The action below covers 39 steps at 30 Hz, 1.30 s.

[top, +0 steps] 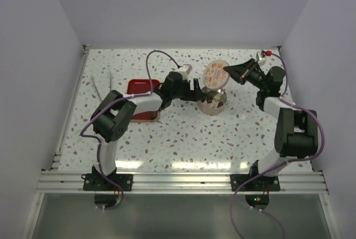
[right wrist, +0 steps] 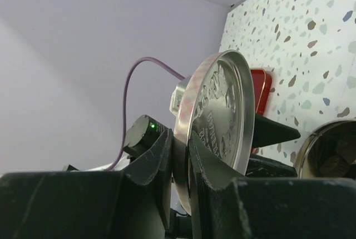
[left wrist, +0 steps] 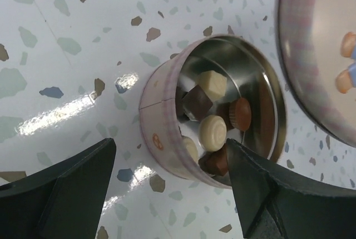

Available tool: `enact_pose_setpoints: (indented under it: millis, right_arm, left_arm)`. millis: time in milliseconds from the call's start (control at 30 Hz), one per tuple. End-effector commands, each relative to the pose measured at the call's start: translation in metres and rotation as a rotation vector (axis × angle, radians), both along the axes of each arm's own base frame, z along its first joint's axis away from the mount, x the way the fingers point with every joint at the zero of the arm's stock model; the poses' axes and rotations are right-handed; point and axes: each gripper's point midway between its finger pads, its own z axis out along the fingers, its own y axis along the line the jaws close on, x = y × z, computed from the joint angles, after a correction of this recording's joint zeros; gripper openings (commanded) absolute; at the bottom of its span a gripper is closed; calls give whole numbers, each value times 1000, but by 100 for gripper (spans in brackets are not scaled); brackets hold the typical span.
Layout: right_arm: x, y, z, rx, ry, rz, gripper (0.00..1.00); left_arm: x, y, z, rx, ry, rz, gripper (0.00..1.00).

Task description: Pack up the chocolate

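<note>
Chocolate (left wrist: 212, 122) sits in the open tin (top: 213, 103) mid-desk: dark, light brown and cream pieces. Left gripper (left wrist: 169, 186) hovers just over the tin, fingers spread wide to either side of its wall. Right gripper (right wrist: 181, 164) pinches the lid (right wrist: 219, 114) by its rim, held on edge above the tin. Red tray (top: 139, 87) lies to the left.

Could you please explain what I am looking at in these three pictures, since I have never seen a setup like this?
Two robot arms are bolted to the near edge of a speckled table. One picture looks down from above; the other two come from cameras on each wrist. The left gripper is open, its fingers either side of the wall of a round tin holding small dark, brown and cream chocolates. The right gripper pinches the rim of the tin's lid, raised above the table near the tin. A red tray lies behind the left arm.
</note>
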Motion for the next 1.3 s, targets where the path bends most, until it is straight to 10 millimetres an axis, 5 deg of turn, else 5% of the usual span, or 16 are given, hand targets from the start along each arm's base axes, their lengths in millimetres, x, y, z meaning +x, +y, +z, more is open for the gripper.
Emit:
enact_pose_setpoints:
  millis: [0,767,1067,1267]
  right_arm:
    - [-3,-2,14,-42,-53,-20,6]
    - [-15,-1,0,-72,-26,-18,7]
    - [-17,-1,-6,-89,-13,-19,7]
    - [-18,-1,-11,-96,-3,-17,7]
  left_arm:
    - [3,8,-14,114,-5,1,86]
    - [2,45,-25,336,-19,29,79]
    - [2,45,-12,316,-53,23,67]
    - [2,48,-13,347,-53,22,51]
